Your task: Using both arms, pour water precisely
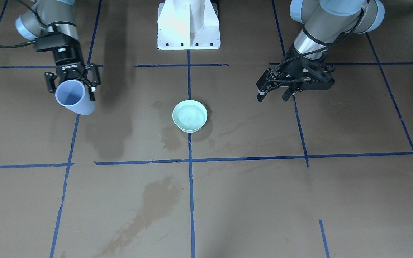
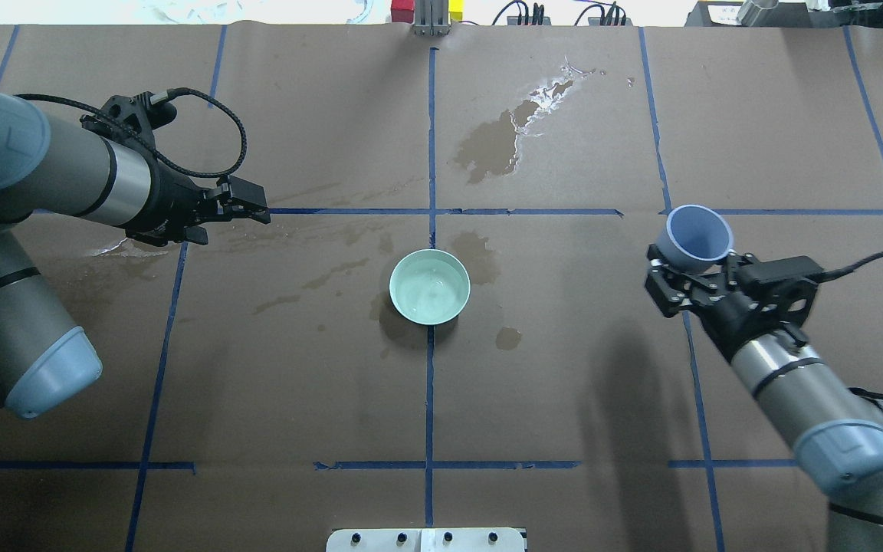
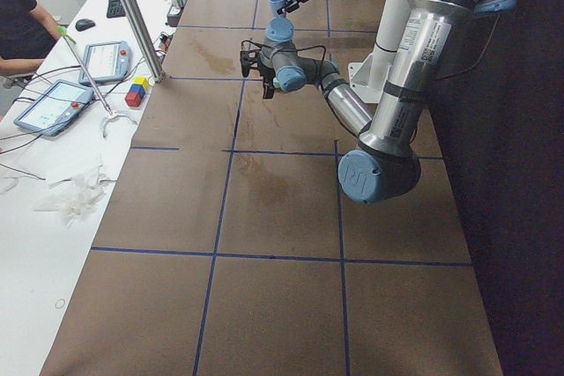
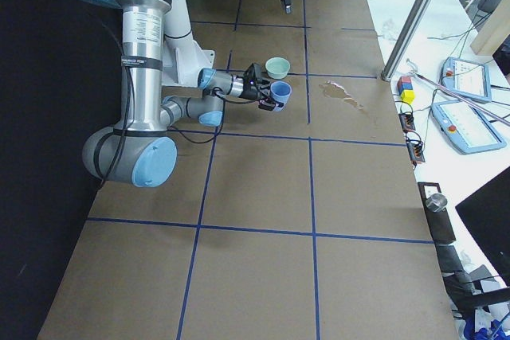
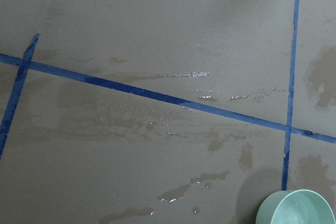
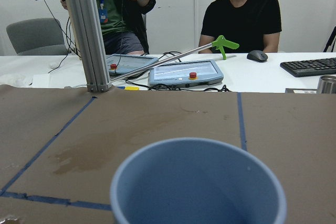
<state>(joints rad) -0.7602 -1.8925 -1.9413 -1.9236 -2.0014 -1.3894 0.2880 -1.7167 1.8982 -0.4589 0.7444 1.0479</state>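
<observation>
right claw (image 1: 73, 85) clamps a tilted blue cup (image 1: 74, 98); left claw (image 1: 273, 96) hangs parted, empty; green bowl (image 1: 183, 129) of water (image 1: 189, 117) sits between on the tabletop (image 1: 299, 200).

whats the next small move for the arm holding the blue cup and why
Probably swing the right tool outward to take the blue cup farther from the green bowl. The cup is held well off to the bowl's side, and the bowl already holds water.
</observation>
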